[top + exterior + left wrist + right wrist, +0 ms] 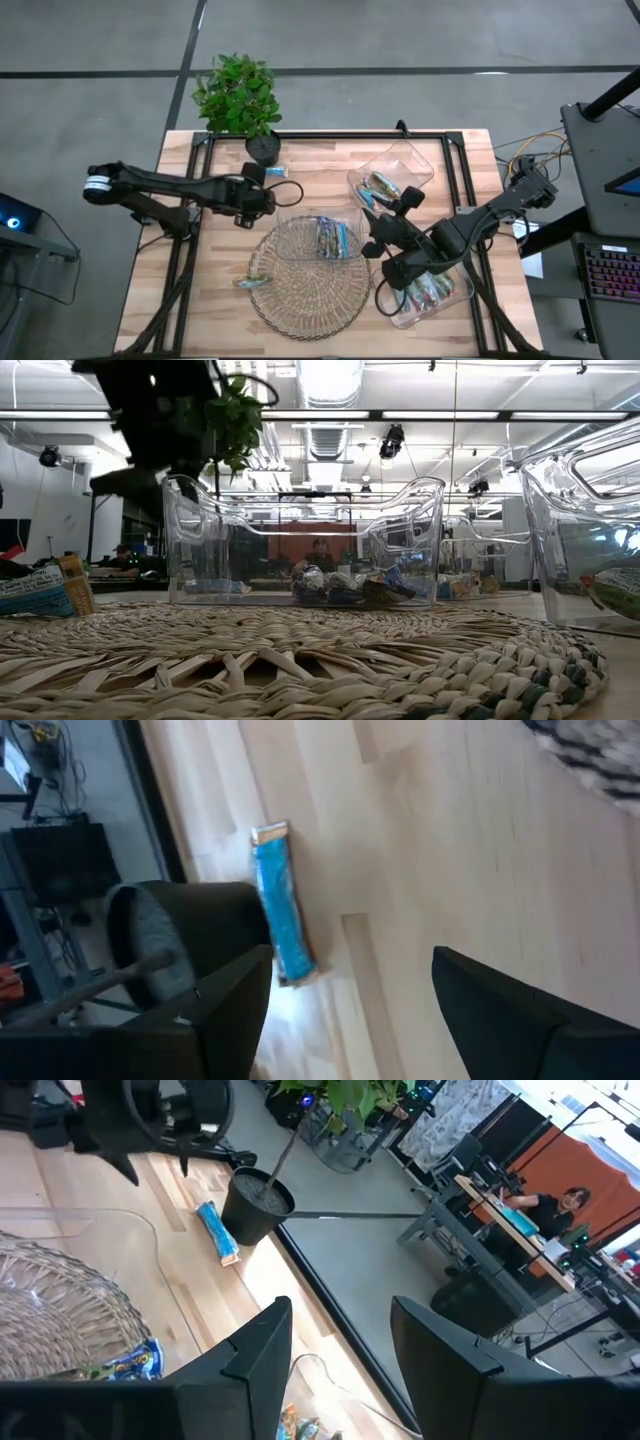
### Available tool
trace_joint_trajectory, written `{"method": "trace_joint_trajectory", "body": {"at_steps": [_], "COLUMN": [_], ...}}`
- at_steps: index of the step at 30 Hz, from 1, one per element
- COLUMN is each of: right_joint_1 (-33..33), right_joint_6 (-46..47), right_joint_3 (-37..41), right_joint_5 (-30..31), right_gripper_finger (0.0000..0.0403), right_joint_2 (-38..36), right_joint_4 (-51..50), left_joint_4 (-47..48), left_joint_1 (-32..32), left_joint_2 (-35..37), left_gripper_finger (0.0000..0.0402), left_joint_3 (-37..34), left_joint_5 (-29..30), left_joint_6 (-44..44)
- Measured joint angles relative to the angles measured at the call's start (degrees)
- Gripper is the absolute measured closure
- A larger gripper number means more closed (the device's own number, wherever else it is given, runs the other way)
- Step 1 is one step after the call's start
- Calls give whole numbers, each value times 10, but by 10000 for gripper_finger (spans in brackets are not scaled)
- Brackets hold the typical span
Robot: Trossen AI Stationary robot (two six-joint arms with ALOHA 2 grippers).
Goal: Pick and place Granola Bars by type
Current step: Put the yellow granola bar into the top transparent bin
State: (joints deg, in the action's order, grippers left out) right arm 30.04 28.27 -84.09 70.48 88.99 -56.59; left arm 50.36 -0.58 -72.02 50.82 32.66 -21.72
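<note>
Wooden table [460,160], wicker mat [305,295], three clear trays [400,160], potted plant [240,95], loose bars [275,171].

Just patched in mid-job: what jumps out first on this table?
The round wicker mat sits centre front, with a clear tray of bars on its far edge. The open left gripper hovers by a blue bar lying beside the plant pot. The right gripper hangs open between two more trays.

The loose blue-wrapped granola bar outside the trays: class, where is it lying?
In the high view, the blue-wrapped granola bar lies on the wooden table at the far edge, beside the black plant pot, near the open left hand.
</note>
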Motion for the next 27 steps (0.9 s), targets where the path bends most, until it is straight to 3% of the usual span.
{"method": "trace_joint_trajectory", "body": {"at_steps": [11,27], "right_joint_1": [-1,-4], "right_joint_6": [0,2], "right_joint_3": [0,0], "right_joint_5": [1,2], "right_gripper_finger": [241,241], "right_joint_2": [0,0], "right_joint_4": [0,0], "left_joint_4": [-136,-302], "left_joint_1": [-79,-234], "left_joint_2": [-8,-9], "left_gripper_finger": [144,144], "left_joint_3": [-99,-145], "left_joint_5": [13,-43], "left_joint_6": [-41,-155]}}
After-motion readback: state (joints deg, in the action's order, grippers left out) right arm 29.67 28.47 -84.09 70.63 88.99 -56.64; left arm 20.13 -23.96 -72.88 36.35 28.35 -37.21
